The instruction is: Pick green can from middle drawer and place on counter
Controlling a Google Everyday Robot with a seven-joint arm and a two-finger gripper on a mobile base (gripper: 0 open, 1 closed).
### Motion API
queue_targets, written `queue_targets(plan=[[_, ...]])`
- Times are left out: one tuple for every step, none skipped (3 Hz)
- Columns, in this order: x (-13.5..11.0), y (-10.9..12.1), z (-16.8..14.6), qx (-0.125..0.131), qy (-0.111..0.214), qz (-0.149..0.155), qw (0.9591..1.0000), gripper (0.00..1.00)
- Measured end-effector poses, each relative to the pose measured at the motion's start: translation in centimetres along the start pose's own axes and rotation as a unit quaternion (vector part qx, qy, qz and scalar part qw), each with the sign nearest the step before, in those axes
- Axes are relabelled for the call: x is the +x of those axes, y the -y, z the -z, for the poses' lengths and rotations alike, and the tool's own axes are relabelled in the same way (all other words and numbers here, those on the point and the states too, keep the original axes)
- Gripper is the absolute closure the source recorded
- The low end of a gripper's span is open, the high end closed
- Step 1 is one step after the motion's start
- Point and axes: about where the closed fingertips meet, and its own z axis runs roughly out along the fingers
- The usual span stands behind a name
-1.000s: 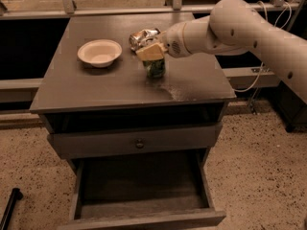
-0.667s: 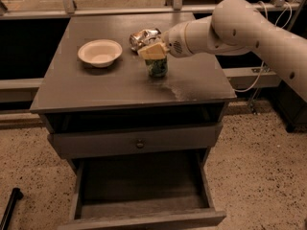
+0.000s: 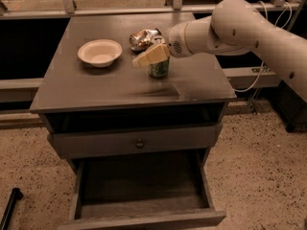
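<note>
In the single camera view, the green can (image 3: 159, 70) stands upright on the counter (image 3: 96, 87), right of centre, and its pale markings are too faint to read as a brand or word. Its silver top is hidden by the gripper (image 3: 149, 56), which sits right over the upper part of the can at the end of the pale arm (image 3: 240, 20) reaching in from the right. The gripper is open and does not clasp the can. Just behind lies a shiny dented can (image 3: 144, 38), with no legible writing, and left of it a pale bowl (image 3: 100, 52). Below, a closed drawer front (image 3: 139, 143) carries a small knob. Under it the middle drawer (image 3: 139, 181) is pulled out, dark floor bare, its front edge cut off by the frame.
</note>
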Motion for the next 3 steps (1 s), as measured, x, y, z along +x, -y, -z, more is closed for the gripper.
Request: queue_targets(plan=[[-0.6, 0.0, 1.5, 0.004, 0.010, 0.046, 0.9989, 0.00], [-2.5, -0.9, 6.5, 0.043, 0.049, 0.119, 0.9908, 0.00], [-2.1, 0.4, 9.2, 0.078, 0.056, 0.148, 0.9843, 0.00]])
